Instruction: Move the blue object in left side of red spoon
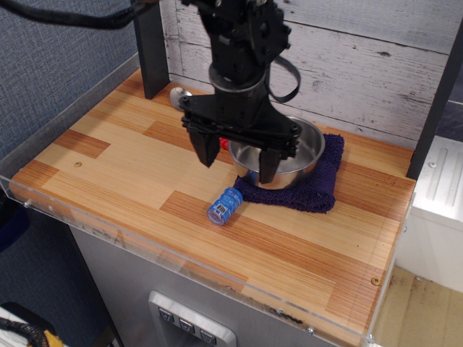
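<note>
Wood-plank tabletop (pixel 123 163) before a whitewashed board wall, with the gripper (pixel 237 160) hanging spread wide, its two dark fingers (pixel 207 148) gripping nothing and touching nothing. Just below and between the fingertips, slightly nearer the camera, lies the blue object (pixel 225 205) on its side, beside the edge of the dark purple cloth (pixel 311 184). Behind the fingers, the saucepan (pixel 286 148) sits on that cloth. Of the red spoon (pixel 181 95), only a part of the silver bowl and a sliver of red handle show past the arm, beyond the left-hand finger. Judged from its look, the blue object is light, rigid plastic, round and so apt to roll or slip; the fingers would best close across its middle, square to its long axis.
</note>
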`<state>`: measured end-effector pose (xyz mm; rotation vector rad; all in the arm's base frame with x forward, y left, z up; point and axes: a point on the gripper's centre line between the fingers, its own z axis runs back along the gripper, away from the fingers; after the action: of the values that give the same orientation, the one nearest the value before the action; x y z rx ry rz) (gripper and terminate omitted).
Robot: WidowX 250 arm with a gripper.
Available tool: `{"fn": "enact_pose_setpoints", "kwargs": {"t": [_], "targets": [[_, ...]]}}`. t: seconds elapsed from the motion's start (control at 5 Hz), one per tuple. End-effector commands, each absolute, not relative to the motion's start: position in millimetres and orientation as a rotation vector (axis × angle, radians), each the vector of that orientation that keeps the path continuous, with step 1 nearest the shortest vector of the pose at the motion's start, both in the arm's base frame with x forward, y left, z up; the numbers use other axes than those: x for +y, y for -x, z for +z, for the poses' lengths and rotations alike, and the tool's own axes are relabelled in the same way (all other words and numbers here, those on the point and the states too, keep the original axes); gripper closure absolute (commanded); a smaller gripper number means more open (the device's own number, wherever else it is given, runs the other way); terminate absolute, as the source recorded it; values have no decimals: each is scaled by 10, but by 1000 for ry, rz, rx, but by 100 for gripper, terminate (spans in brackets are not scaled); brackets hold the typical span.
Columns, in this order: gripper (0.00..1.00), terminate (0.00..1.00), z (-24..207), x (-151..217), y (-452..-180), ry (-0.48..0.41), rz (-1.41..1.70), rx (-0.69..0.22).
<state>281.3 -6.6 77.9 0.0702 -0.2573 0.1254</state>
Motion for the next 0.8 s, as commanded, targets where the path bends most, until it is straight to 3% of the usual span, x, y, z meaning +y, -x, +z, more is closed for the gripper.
{"fn": "enact_pose_setpoints", "kwargs": {"t": [0.0,0.6], "targets": [[0,0,559,57,-2781,-134,107,-228],[0,0,316,50,-2696,-104,92,-173]]}}
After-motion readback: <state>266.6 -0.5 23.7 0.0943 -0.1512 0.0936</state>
